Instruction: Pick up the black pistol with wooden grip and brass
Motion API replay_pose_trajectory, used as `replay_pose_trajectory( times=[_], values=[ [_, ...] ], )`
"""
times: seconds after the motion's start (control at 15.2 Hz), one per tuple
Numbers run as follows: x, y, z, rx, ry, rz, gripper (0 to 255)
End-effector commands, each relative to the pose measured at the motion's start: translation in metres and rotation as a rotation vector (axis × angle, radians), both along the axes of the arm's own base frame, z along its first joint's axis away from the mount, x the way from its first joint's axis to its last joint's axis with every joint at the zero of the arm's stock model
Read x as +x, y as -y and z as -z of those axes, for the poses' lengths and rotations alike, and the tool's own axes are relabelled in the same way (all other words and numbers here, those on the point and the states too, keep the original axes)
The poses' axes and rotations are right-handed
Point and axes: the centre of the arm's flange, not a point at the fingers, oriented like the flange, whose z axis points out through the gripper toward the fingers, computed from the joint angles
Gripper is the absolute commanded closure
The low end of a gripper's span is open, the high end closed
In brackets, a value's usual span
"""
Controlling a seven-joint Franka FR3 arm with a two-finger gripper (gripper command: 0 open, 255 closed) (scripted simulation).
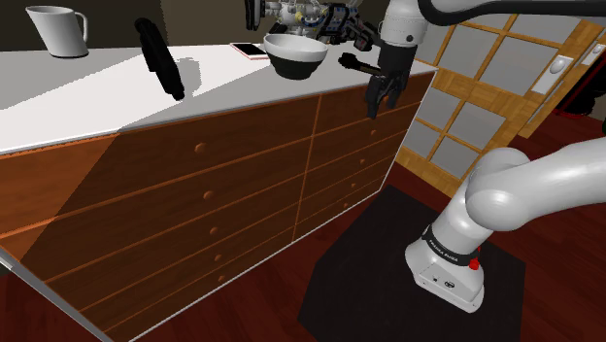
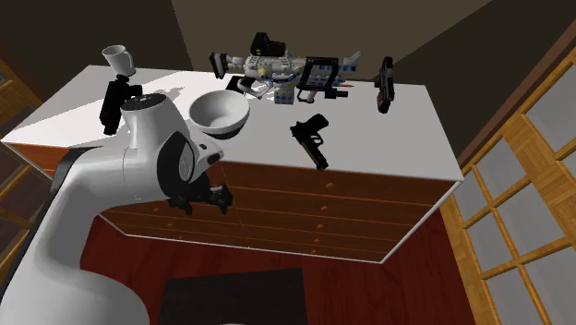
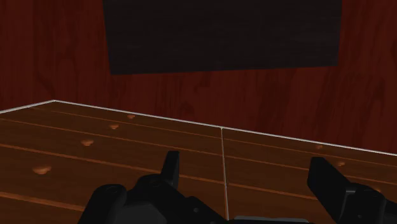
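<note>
Gripper (image 1: 379, 103) hangs released, fingers apart on nothing, before the brown wooden dresser (image 1: 243, 185) drawers. I see the black pistol with brownish grip (image 2: 384, 85) lying atop its white top, well apart.

Pistol (image 2: 311, 138) black; bowl (image 2: 220, 113) white; countertop (image 2: 392, 138) white; drawers (image 1: 243, 185) brown woodgrain; mat (image 1: 369, 277) black.

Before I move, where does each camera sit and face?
Shoulder view: beside the black stand, looking along the wooden chest of drawers with a white top; the white arm and black fingers show.
Second exterior view: high behind the stand, looking down on its top; the arm shows.
Wrist view: on the hand, facing down the drawer fronts to red floor and black mat; open fingers show.
Shared: both exterior views show the black pistol and white bowl.
</note>
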Motion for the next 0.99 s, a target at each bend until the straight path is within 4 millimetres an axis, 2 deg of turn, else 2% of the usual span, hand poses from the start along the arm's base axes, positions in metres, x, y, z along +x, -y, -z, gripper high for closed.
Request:
replay_pose_trajectory(
  times=[0.0, 0.92],
  values=[
    [0.000, 0.000, 0.000, 0.000, 0.000, 0.000, 0],
    [0.064, 0.164, -0.017, -0.016, 0.062, -0.193, 0]
  ],
)
